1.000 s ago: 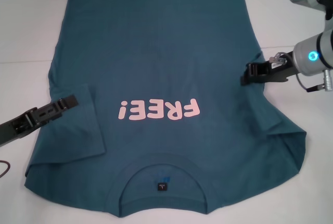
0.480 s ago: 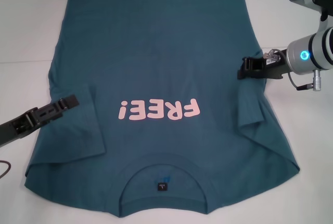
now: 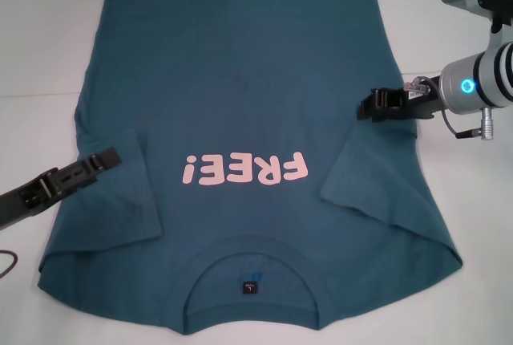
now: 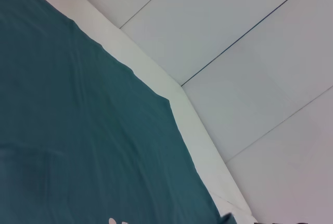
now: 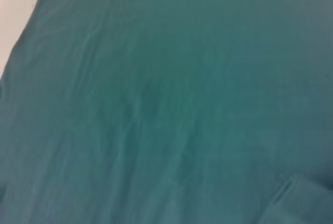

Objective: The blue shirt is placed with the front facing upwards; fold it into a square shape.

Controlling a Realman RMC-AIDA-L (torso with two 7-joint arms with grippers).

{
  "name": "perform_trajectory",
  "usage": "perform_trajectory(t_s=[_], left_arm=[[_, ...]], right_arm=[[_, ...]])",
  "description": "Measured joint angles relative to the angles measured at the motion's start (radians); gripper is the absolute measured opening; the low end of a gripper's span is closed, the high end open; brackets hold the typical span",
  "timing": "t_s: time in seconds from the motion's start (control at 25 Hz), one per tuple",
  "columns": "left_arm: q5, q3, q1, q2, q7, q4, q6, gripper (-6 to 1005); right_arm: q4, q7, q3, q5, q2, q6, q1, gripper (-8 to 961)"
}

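Head view. Blue shirt (image 3: 240, 120) spread front-up across the white table (image 3: 32, 32), collar (image 3: 252, 281) toward the near edge, hem toward the far edge; pink "FREE!" print (image 3: 244, 170) reading upside down across the chest, small dark neck label (image 3: 252, 287) inside the collar. Left sleeve (image 3: 120, 192) folded inward over the body, lying flat. Right sleeve (image 3: 377, 172) likewise folded inward, its free edge reaching close to the print, with diagonal creases running toward the shoulder. Left gripper (image 3: 108, 157) low at the shirt's left side, tip over the folded left sleeve, arm stretching off toward the table's left edge; open or clenched: cannot tell. Right gripper (image 3: 369, 108) above the shirt's right side, over the inner part of the folded right sleeve, carried by a silver wrist with a lit blue ring (image 3: 467, 85); cloth pinched or released: cannot tell.

Left wrist view. Teal fabric of the blue shirt (image 4: 78, 130) filling one side, one straight edge running diagonally along the white table (image 4: 156, 73); beyond the table edge, pale floor (image 4: 250, 52) crossed by thin dark seams. Own fingers out of sight.

Right wrist view. Almost wholly teal cloth (image 5: 166, 99), softly wrinkled; sliver of white table (image 5: 15, 5) at one corner; folded ridge of fabric (image 5: 291, 198) at the opposite corner. Own fingers out of sight.
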Motion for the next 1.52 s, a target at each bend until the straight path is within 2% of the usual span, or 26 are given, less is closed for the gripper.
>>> perform_trajectory(t_s=[0.16, 0.4, 0.56, 0.72, 0.88, 0.96, 1.08, 1.32, 1.52], left_arm=[[0.000, 0.000, 0.000, 0.001, 0.000, -0.006, 0.000, 933], [0.000, 0.000, 0.001, 0.002, -0.002, -0.006, 0.000, 933], [0.000, -0.003, 0.001, 0.004, -0.004, -0.006, 0.005, 933], [0.002, -0.009, 0.006, 0.012, -0.030, 0.000, 0.024, 932], [0.021, -0.039, 0.005, 0.027, -0.105, 0.001, 0.072, 932], [0.063, -0.041, 0.005, 0.043, -0.211, 0.003, 0.103, 932], [0.106, -0.047, 0.005, 0.051, -0.276, 0.014, 0.117, 932], [0.196, -0.078, 0.023, 0.059, -0.383, 0.070, 0.167, 932], [0.312, -0.175, 0.031, 0.072, -0.445, 0.089, 0.237, 933]], right_arm=[[-0.004, -0.028, -0.008, 0.008, -0.003, -0.002, 0.009, 195], [-0.009, -0.110, -0.001, 0.063, -0.015, -0.053, 0.003, 436], [-0.013, -0.242, 0.004, 0.254, -0.047, -0.149, -0.044, 632], [-0.042, -0.379, 0.011, 0.487, -0.081, -0.301, -0.148, 874], [-0.093, -0.413, 0.018, 0.633, -0.106, -0.460, -0.251, 885], [-0.109, -0.409, 0.026, 0.664, -0.113, -0.531, -0.290, 891], [-0.122, -0.394, 0.051, 0.673, -0.123, -0.610, -0.329, 899], [-0.124, -0.360, 0.066, 0.665, -0.140, -0.637, -0.353, 901], [-0.124, -0.351, 0.068, 0.666, -0.143, -0.641, -0.346, 900]])
